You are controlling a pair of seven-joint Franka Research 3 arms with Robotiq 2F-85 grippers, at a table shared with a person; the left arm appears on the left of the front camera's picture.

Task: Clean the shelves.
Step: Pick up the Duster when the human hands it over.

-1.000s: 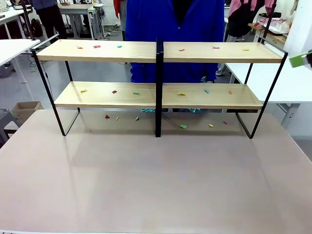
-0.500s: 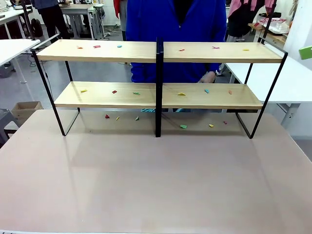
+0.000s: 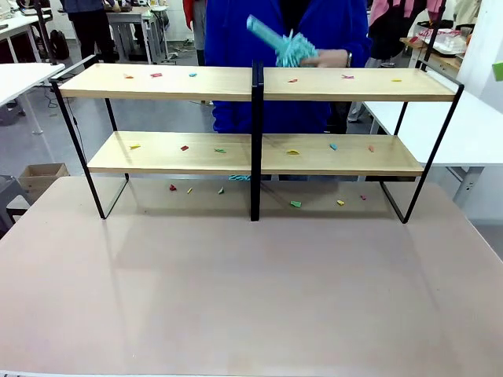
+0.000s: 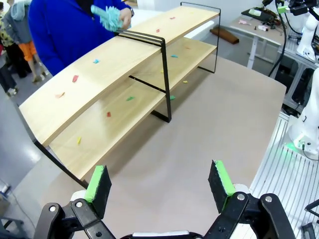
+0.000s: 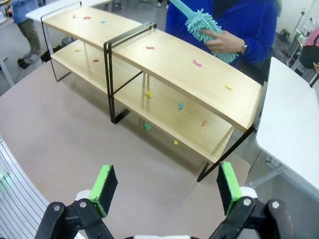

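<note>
Spread wide apart, the fingers (image 4: pixel 97 183) of the left gripper (image 4: pixel 158 183) hold nothing, and bare table shows between the green pads. On the right gripper (image 5: pixel 165 185) the fingers (image 5: pixel 225 185) stand just as far apart, also with nothing between them. Both grippers hang above the near part of the table (image 3: pixel 251 298), well apart from the shelves (image 3: pixel 220 85).

The shelves stand upright across the far half of the table, two light wooden boards, one above the other, in a thin black frame with a black post at the middle. Small coloured scraps (image 3: pixel 292 151) lie scattered along the top board and the lower board, and more lie on the table under the rack.

Behind the shelves stands a person (image 3: pixel 236 31) in a blue top. One hand (image 3: pixel 326 57) is closed around the fluffy end of a teal duster (image 3: pixel 287 47), whose handle slants up towards the robot's left. The duster is above the top board, just to the right of the middle post; whether it touches the wood cannot be told. From the right wrist camera the duster (image 5: pixel 209 30) and the hand (image 5: pixel 224 42) show over the far edge of the top board (image 5: pixel 169 64).
</note>
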